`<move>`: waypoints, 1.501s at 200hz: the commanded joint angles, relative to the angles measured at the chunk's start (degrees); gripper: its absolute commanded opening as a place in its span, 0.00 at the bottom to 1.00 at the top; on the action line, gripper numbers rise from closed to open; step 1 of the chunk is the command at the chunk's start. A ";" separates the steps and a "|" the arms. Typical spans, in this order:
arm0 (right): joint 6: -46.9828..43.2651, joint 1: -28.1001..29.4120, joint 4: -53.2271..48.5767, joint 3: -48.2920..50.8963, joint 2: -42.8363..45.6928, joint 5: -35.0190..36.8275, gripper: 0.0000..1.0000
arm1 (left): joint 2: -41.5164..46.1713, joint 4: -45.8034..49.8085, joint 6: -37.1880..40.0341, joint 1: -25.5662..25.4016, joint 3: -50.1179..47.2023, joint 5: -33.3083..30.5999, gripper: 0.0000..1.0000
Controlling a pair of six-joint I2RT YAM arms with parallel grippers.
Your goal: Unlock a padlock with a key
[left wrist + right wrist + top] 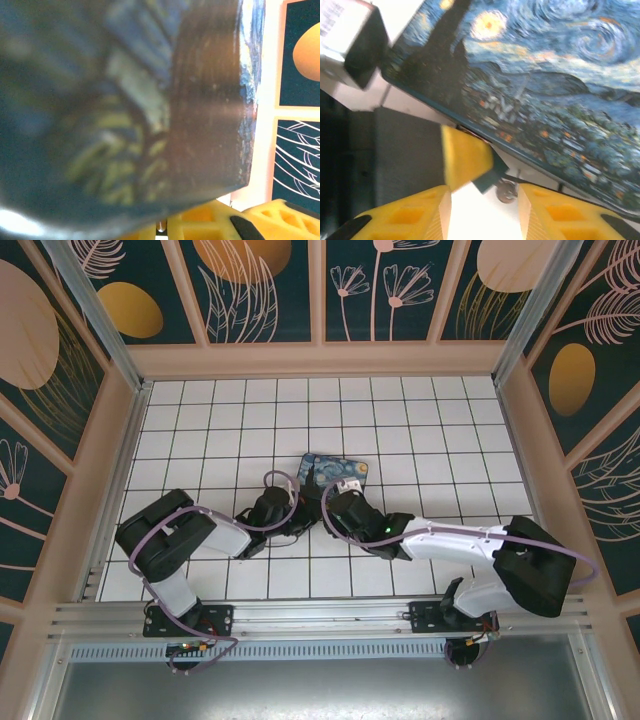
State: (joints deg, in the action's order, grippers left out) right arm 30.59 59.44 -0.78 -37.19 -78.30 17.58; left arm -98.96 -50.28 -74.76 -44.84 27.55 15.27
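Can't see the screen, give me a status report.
Left pincer shut by painted box. Right pincer open, small silvery piece ahead, possibly the padlock. Left finger crowds it.

Centre frame, we see the left gripper (297,510) and right gripper (323,498) close together at the lower edge of a dark blue painted box (340,472) on a white tiled floor (200,430). The left arm (190,535) reaches in from lower left, the right arm (450,540) from lower right, and floral panels (260,285) line the top.

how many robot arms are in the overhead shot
2: the left arm reaches in from the lower left, the right arm from the lower right; their wrists meet at the painted box.
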 commanded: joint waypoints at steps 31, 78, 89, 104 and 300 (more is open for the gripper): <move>-1.96 1.21 -2.94 2.69 -1.32 1.58 0.35 | 0.41 -3.24 1.23 0.81 1.78 2.00 0.00; -3.38 1.27 -2.49 -0.41 -6.69 3.61 0.35 | 1.61 -2.74 1.29 0.83 1.80 2.31 0.00; -3.60 1.26 -2.46 -1.31 -8.21 4.71 0.35 | 2.14 -2.72 1.36 0.88 1.81 2.40 0.00; -3.85 1.05 -2.56 -2.53 -9.93 6.13 0.35 | 2.28 -2.58 1.28 0.81 1.63 2.57 0.00; 0.94 -7.20 13.05 5.08 -0.05 -16.51 0.61 | 1.52 -3.87 1.59 0.84 -0.95 2.18 0.16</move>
State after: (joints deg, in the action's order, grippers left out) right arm 26.37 52.86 5.06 -36.18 -82.52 5.06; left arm -98.37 -53.87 -74.67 -43.48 27.18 16.29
